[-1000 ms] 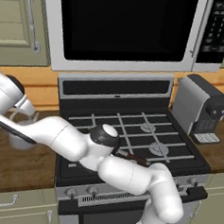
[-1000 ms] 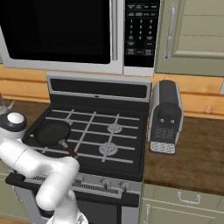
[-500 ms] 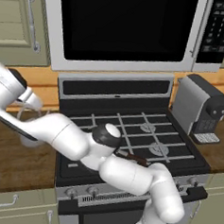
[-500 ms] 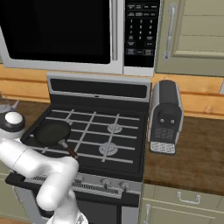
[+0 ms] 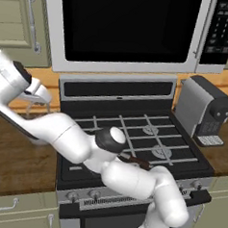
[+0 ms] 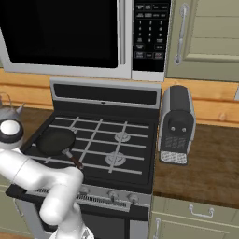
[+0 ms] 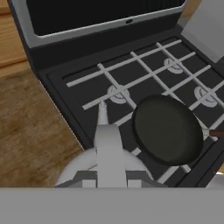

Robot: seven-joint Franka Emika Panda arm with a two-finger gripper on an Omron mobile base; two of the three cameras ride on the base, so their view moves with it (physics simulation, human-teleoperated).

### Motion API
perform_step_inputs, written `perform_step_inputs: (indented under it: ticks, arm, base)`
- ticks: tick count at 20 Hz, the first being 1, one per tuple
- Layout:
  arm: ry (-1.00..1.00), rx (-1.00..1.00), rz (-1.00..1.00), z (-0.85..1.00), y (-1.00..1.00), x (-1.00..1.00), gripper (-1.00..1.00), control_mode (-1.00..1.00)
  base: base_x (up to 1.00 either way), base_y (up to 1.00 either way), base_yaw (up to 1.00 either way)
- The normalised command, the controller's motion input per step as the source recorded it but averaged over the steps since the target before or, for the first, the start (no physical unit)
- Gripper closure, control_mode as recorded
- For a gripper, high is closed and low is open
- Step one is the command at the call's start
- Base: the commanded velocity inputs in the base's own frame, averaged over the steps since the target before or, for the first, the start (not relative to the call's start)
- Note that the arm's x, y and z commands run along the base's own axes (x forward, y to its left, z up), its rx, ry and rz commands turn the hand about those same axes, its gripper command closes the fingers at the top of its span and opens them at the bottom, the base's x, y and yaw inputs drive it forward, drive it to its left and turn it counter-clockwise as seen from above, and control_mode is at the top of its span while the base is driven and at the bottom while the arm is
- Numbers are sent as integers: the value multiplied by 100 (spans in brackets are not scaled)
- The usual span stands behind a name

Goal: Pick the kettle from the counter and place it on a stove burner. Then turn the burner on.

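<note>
Nearest to me in the hand view is the kettle (image 7: 105,164), hanging right under the camera with its pointed spout aimed toward the far left stove burner (image 7: 117,93). My gripper (image 5: 34,97) sits at the far left of the left base view, above the edge where the counter (image 5: 16,157) meets the stove (image 5: 133,136). The kettle (image 5: 38,103) is lifted under it, its thin wire handle running up into the hand. The fingers show in the hand view, on either side of the kettle's handle; the base views are too small to show them.

In the right base view the kettle (image 6: 8,112) shows at the left edge, just beyond the arm's dark-ringed joint.

Just right of the kettle, the black frying pan (image 7: 168,129) rests on the near left grate, its brown handle pointing toward the stove's front.

Farther right, a coffee machine (image 6: 176,123) stands on the counter beside the stove. At the back, a microwave (image 5: 127,25) hangs above the range.
</note>
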Motion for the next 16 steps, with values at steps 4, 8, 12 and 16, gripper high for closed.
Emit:
perform_step_inputs:
  ticks: [4,8,12,16]
  arm:
    - [-19,16,12,0,-91,-39,100,-100]
    - [-19,19,11,0,-93,-31,100,-100]
    - [-20,17,14,0,-93,-29,100,-100]
    - [-20,15,21,-4,-98,-32,100,-100]
  base:
    - [0,0,0]
    - [0,0,0]
    - [0,0,0]
    - [0,0,0]
